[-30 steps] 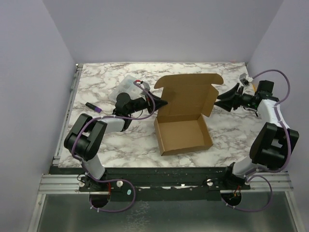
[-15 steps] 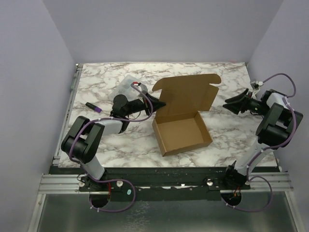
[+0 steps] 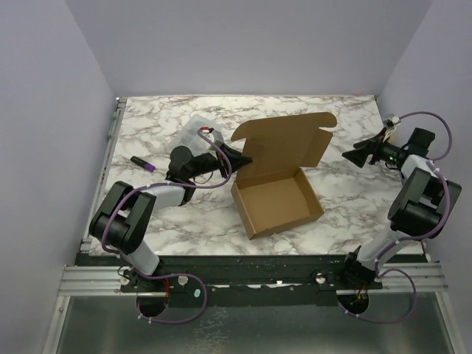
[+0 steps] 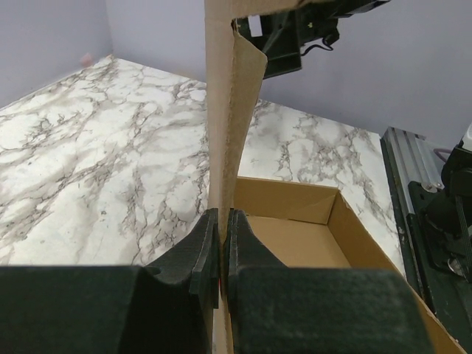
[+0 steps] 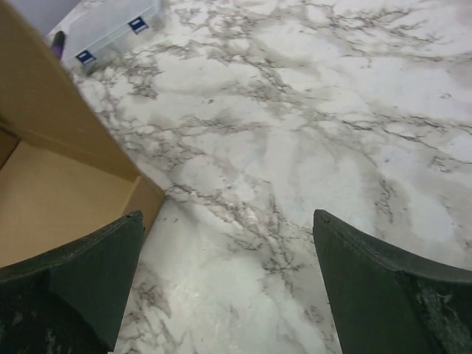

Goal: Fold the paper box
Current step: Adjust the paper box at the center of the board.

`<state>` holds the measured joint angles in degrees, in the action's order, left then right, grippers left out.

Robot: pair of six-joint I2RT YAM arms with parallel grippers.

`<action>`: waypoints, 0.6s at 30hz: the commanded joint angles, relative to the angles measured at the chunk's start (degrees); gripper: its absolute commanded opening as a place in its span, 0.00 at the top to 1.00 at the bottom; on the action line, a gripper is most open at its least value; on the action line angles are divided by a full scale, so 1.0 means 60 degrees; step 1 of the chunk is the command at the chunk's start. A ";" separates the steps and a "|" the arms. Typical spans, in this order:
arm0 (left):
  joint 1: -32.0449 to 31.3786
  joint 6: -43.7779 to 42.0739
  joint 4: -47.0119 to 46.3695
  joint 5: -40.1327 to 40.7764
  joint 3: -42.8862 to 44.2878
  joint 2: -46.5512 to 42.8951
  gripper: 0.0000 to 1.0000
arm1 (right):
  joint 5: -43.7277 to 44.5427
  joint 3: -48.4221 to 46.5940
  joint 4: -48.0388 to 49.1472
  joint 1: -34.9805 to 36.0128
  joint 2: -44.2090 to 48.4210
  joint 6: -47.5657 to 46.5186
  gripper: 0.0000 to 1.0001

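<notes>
Evidently the paper box (image 3: 276,199) sat centrally on the tabletop (image 3: 354,206), tray walls erected, lid upright and unclosed; I read my left hand (image 3: 243,156) pinching the lid's side flap, right hand (image 3: 352,155) spread, clear of it

Left arm (image 3: 133,210) and right arm (image 3: 417,206): black joint housings, white link covers. Purple cables (image 3: 424,113) loop along each. Fingers (image 5: 369,273) matt black, wedge-shaped. Bases sit on a black bar (image 3: 258,284).
</notes>
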<state>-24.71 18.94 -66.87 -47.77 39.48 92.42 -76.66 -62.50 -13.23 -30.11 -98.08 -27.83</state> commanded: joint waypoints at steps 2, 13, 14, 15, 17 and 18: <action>0.0042 -0.0199 -0.0561 -0.0434 -0.0119 -0.0331 1.00 | 0.1682 -0.0303 0.2734 0.0773 -0.0612 0.1557 0.00; -0.0022 0.0015 -0.0876 -0.0363 -0.0251 -0.0352 1.00 | 0.1238 -0.0619 0.4805 0.1842 -0.1463 0.3225 0.33; -0.0014 0.0016 -0.0888 -0.0348 -0.0263 -0.0350 1.00 | 0.0889 -0.0600 0.4721 0.1878 -0.1447 0.3127 0.37; -0.0016 0.0021 -0.0906 -0.0321 -0.0263 -0.0344 1.00 | 0.0484 -0.0473 0.4736 0.1883 -0.1357 0.3037 0.39; -0.0015 0.0011 -0.0931 -0.0235 -0.0281 -0.0337 1.00 | -0.0205 -0.0037 0.4725 0.1883 -0.1053 0.2694 0.41; -0.0013 0.0008 -0.0950 -0.0204 -0.0287 -0.0326 1.00 | -0.0447 0.0077 0.4471 0.1880 -0.0855 0.2345 0.41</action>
<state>-24.75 19.22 -69.23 -48.51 38.44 92.03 -70.52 -64.58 12.99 -19.20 -105.93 -10.96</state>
